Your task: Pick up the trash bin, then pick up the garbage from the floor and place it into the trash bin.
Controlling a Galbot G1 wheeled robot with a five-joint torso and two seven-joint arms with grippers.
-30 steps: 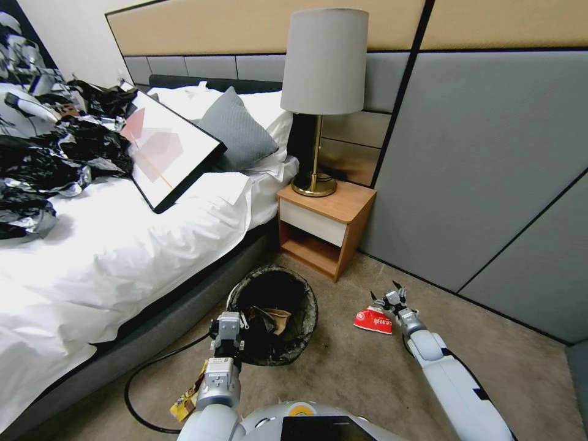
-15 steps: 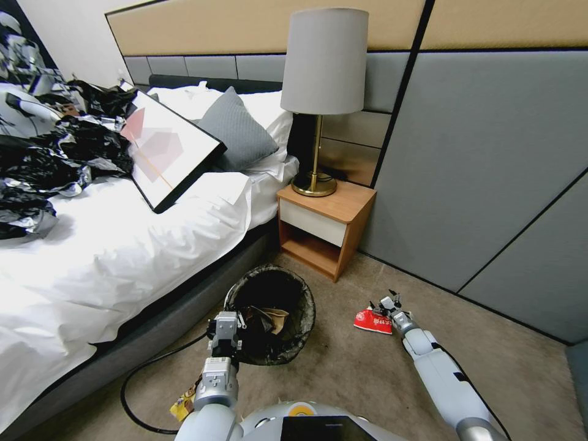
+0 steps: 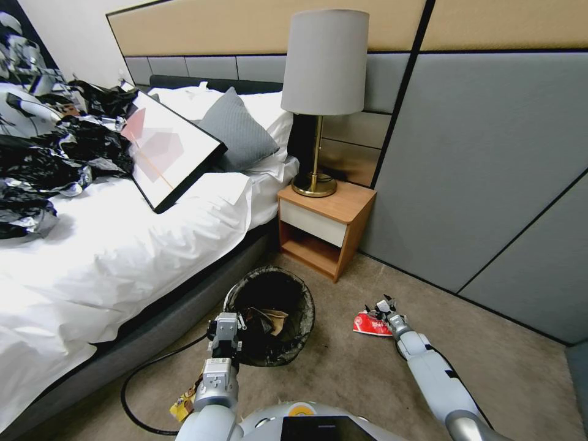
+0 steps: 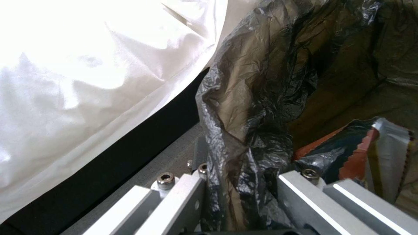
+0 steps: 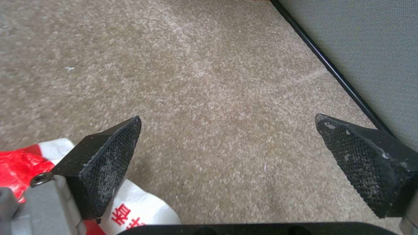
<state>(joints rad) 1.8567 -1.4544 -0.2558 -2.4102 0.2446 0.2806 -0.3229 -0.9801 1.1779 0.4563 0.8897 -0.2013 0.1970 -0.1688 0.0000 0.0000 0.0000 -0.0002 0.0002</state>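
One pincer [image 5: 226, 156] gapes beside red pack [image 5: 26, 163].

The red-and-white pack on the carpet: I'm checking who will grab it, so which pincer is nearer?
Right. The right pincer is open at the red-and-white pack, one finger over it. The left pincer is across the carpet, clamping the trash bin rim.

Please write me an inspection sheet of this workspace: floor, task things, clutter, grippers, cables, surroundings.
Surface: beige carpet.
Job's things: trash bin beside bed; red-and-white pack and yellow wrapper on carpet.
Clutter: black plastic heap and framed picture on bed.
Grippers: left gripper shut on bin rim; right gripper open beside the pack.
Cables: black cable on carpet.
Surroundings: nightstand, lamp, grey wall panels.
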